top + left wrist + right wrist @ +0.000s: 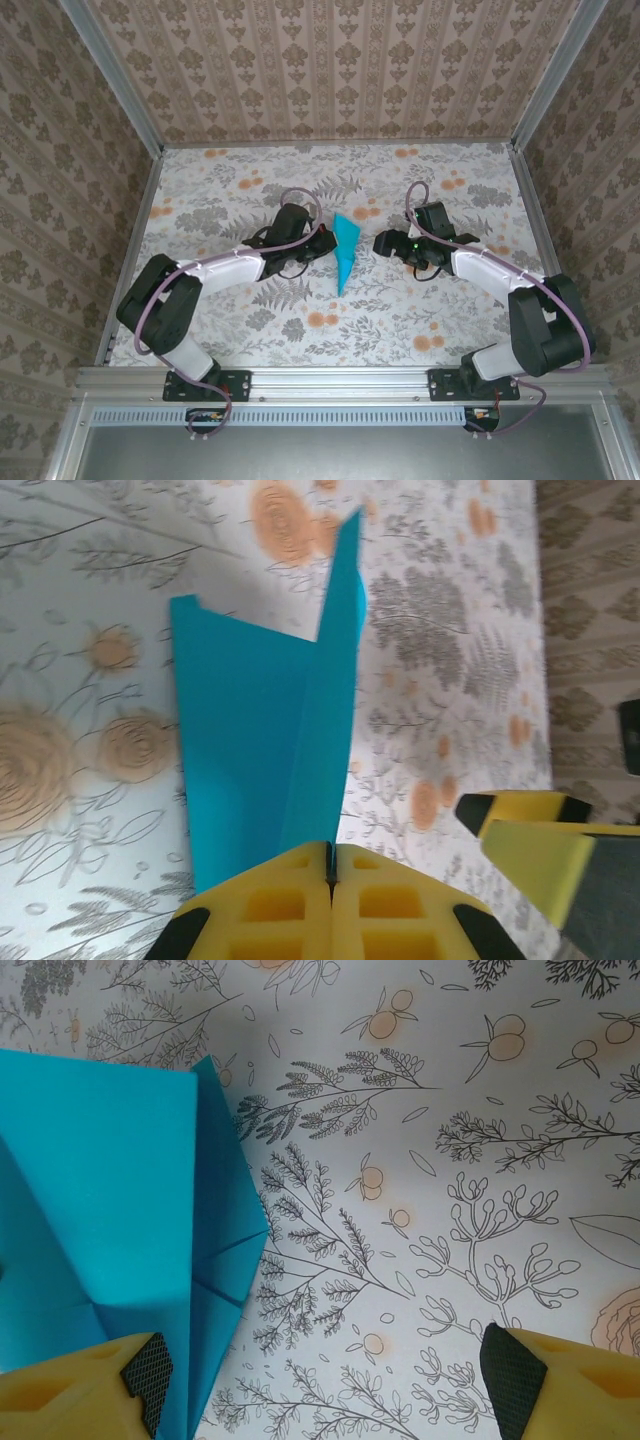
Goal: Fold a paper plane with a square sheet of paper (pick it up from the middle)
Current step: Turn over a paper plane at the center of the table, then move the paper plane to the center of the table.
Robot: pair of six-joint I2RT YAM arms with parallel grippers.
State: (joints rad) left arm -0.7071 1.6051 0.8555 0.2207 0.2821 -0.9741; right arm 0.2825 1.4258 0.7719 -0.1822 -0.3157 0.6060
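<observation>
The teal-blue paper plane stands mid-table, its sharp point toward the near edge and one wing raised. My left gripper is shut on it from the left. In the left wrist view the yellow fingers press together with the plane's centre fold pinched in the seam of that gripper. My right gripper waits just right of the plane, open. Its view has that gripper spread wide over bare table, and the plane's folded flaps lie by the left finger.
The floral tabletop is walled by patterned panels and metal rails. One yellow finger of the right gripper shows at the right of the left wrist view, close to the plane.
</observation>
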